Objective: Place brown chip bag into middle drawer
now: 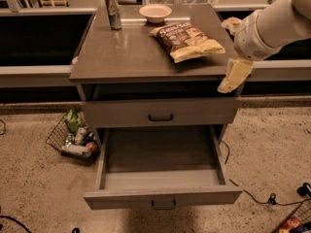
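The brown chip bag (187, 41) lies flat on the grey cabinet top (121, 57), right of centre, dark brown with pale yellow ends. The middle drawer (163, 171) is pulled out below, its tray showing nothing inside, with a narrow front panel and a small black handle (163, 205). My gripper (234, 75) hangs off the white arm (272, 25) at the cabinet top's right front corner. It is just right of and below the bag and does not touch it. It holds nothing that I can see.
A closed taller-fronted drawer (160, 113) sits above the open one. A can (113, 11) and a pale bowl (155, 12) stand at the back of the top. A wire basket of packets and cans (73, 137) lies on the floor at left. Cables (257, 195) run at right.
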`<act>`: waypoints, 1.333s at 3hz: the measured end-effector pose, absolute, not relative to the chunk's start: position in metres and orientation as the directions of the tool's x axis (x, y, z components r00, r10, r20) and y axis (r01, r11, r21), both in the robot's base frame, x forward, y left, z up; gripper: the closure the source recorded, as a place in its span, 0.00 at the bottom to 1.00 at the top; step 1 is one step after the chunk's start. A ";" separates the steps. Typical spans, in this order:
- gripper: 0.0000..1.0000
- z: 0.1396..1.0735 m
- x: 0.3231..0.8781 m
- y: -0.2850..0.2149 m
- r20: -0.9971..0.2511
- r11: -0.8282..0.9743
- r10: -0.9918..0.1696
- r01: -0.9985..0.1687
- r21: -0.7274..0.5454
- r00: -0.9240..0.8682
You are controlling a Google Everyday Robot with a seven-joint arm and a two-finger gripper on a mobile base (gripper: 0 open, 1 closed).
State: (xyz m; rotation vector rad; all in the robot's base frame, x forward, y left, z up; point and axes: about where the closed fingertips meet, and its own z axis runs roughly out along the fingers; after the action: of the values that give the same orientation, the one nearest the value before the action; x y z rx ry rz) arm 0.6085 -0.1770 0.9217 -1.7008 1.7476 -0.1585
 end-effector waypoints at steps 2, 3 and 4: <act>0.00 0.913 0.621 -0.179 -0.384 0.145 -0.919 -0.823 -0.549 0.094; 0.00 0.890 0.663 -0.187 -0.402 0.164 -0.907 -0.777 -0.608 0.122; 0.00 0.877 0.696 -0.193 -0.433 0.194 -0.890 -0.739 -0.645 0.145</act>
State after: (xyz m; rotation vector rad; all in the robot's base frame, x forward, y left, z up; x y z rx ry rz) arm 0.6962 -0.1926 0.8770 -1.5748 1.6225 -0.2240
